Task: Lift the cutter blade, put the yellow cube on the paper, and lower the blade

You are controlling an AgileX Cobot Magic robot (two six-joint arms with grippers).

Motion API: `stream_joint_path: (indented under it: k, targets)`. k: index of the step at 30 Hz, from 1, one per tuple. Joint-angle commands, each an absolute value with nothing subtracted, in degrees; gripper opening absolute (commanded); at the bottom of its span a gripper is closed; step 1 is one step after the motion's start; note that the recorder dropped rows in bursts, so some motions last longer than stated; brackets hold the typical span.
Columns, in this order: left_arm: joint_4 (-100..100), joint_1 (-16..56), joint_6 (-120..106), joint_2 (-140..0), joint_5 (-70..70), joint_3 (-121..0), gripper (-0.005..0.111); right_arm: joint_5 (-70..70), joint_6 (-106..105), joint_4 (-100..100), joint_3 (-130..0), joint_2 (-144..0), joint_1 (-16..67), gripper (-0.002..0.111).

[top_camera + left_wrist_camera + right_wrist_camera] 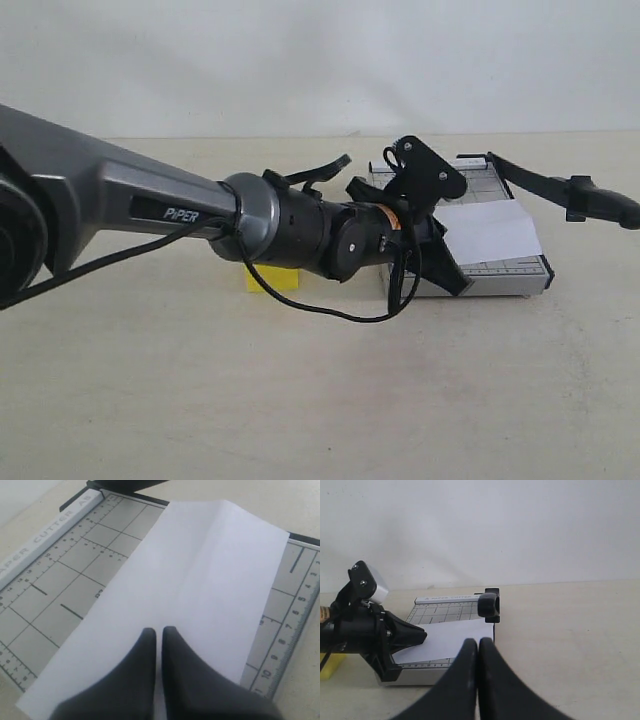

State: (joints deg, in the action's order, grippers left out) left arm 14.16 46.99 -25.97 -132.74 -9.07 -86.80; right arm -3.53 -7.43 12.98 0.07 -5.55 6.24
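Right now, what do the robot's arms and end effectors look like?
The left arm is grey with white PiPER lettering, then a black wrist with an orange band; a thin black cable loops under it. The left end effector and the right end effector each have two matte black fingers tapering to rounded tips.

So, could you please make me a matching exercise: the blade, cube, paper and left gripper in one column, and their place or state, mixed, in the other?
Things
1. blade
2. cube
3. paper
4. left gripper

Place or state
A. on the table, beside the trimmer
B. shut, over the paper
C. raised
D. lying on the trimmer

Right pairs: 1-C, 2-A, 3-D, 4-B
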Motion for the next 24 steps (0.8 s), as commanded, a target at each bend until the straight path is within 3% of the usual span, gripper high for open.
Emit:
stream_joint_path:
  k: [1,24]
  targets:
    - [14.60,46.91,-25.94,-133.59,-10.27,-88.61,0.005,-4.92,-7.57,12.93,0.00,-5.21,6.32,0.000]
    - [16.07,49.71,-25.38,-142.63,-4.10,-102.14,0.005,-7.40,-7.57,12.73,0.00,-5.21,6.32,0.000]
